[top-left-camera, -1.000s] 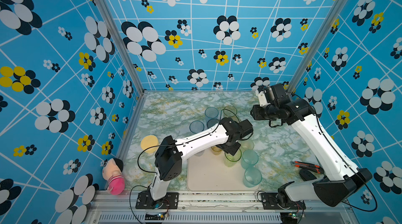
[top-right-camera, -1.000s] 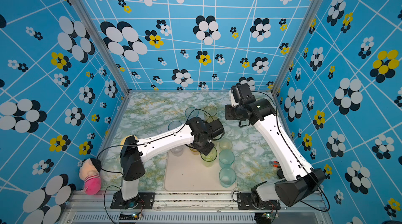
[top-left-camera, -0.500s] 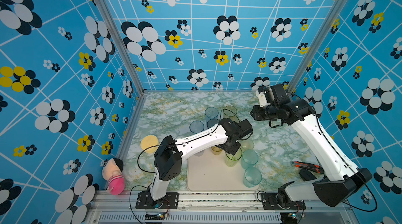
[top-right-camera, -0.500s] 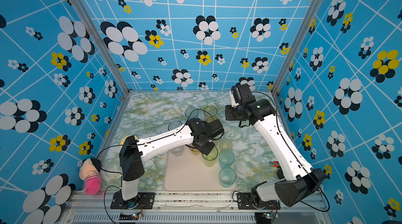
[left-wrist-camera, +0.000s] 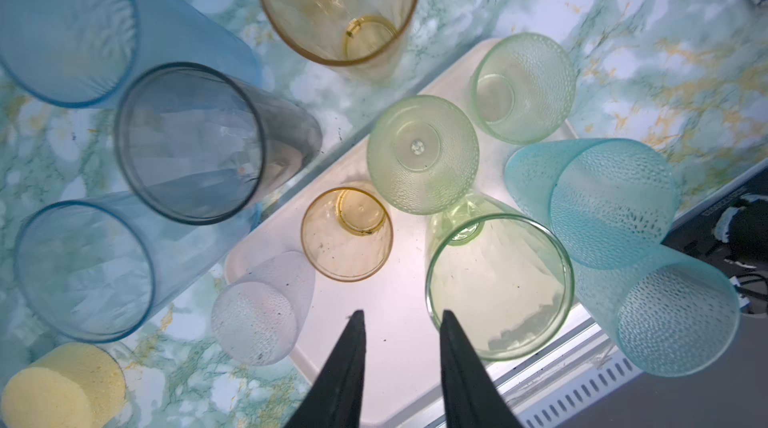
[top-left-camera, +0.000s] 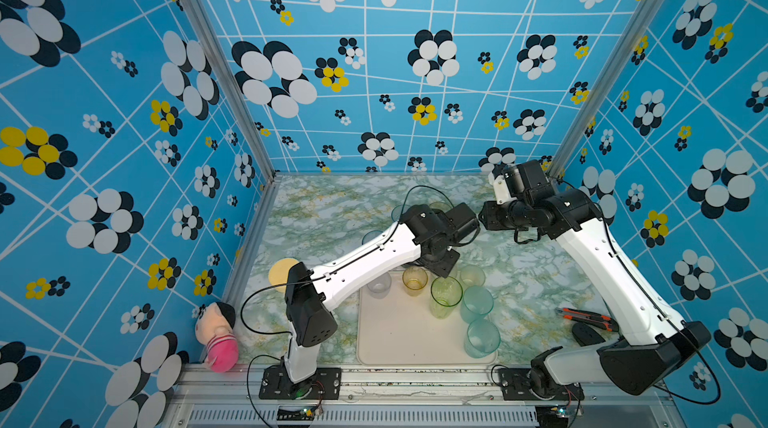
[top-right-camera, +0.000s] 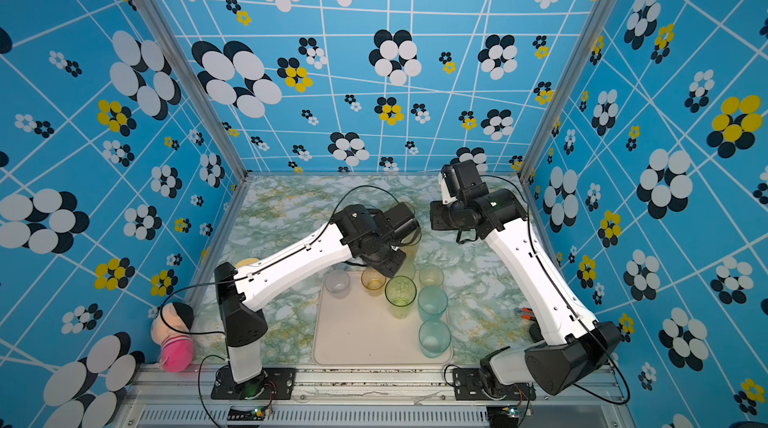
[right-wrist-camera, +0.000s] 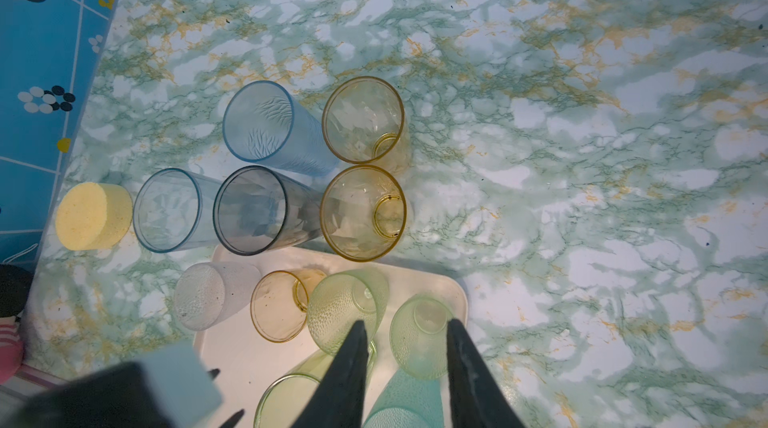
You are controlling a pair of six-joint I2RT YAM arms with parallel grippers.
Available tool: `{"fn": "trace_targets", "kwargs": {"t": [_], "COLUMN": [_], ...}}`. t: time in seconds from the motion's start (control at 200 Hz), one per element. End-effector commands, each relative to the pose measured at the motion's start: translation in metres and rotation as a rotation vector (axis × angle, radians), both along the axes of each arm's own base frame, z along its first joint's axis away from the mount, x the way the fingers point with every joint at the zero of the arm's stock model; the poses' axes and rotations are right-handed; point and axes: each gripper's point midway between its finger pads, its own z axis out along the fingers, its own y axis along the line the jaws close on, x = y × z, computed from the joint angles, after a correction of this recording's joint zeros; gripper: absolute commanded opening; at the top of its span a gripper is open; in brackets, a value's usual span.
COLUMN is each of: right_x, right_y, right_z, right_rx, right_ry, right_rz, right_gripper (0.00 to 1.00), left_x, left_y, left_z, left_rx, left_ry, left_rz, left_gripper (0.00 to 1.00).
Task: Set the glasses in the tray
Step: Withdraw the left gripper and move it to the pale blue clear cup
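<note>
The cream tray (top-left-camera: 399,338) lies at the front middle in both top views. In it stand a clear short glass (top-left-camera: 379,285), an amber short glass (top-left-camera: 414,280), a tall green glass (top-left-camera: 446,295), two teal glasses (top-left-camera: 477,303) and pale green short glasses (left-wrist-camera: 422,153). My left gripper (left-wrist-camera: 401,313) hangs open and empty over the tray, one finger by the tall green glass's rim (left-wrist-camera: 498,284). Behind the tray, on the table, stand two blue glasses (right-wrist-camera: 266,126), a grey one (right-wrist-camera: 253,210) and two amber ones (right-wrist-camera: 361,212). High at the back right, my right gripper (right-wrist-camera: 406,322) is open and empty.
A round yellow sponge (top-left-camera: 282,274) sits left of the tray, and a doll (top-left-camera: 216,336) lies in the front left corner. An orange-and-black cutter (top-left-camera: 586,316) and a black object (top-left-camera: 586,334) lie at the front right. Patterned walls close three sides.
My left gripper has opened beside the tall green glass, which stands where it was. The right arm has hardly moved.
</note>
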Motion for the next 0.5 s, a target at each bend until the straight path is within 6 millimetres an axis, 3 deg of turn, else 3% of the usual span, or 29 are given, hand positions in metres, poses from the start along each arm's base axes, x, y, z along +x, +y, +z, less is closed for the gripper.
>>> {"fn": "trace_targets", "kwargs": {"t": [0.0,0.13,0.21,0.355,0.495], "right_x": [0.001,0.001,0.001,0.003,0.005], "right_y": [-0.001,-0.001,-0.002,-0.001,-0.002], "right_z": [0.003,0.003,0.004,0.005,0.007], "right_rx": [0.004,0.007,0.007,0.012,0.01], "right_ry": [0.002,-0.001,-0.005,-0.009,-0.014], "right_rz": [-0.003,-0.005,-0.009,-0.014,-0.021], "right_gripper": [0.35,0.35,0.35,0.35,0.35], "left_x": [0.019,0.05,0.062,0.076,0.087], "left_y": [0.067,0.131,0.157,0.181,0.187], "left_z": [0.012,0.006,0.001,-0.013,-0.026], "left_rx": [0.059,0.05,0.038,0.083,0.083], "left_ry": [0.018,0.016,0.022,0.049,0.081], "left_rz": [0.127,0.295,0.355,0.381,0.387], "left_gripper": [0.33,0.35,0.36,0.33,0.29]}}
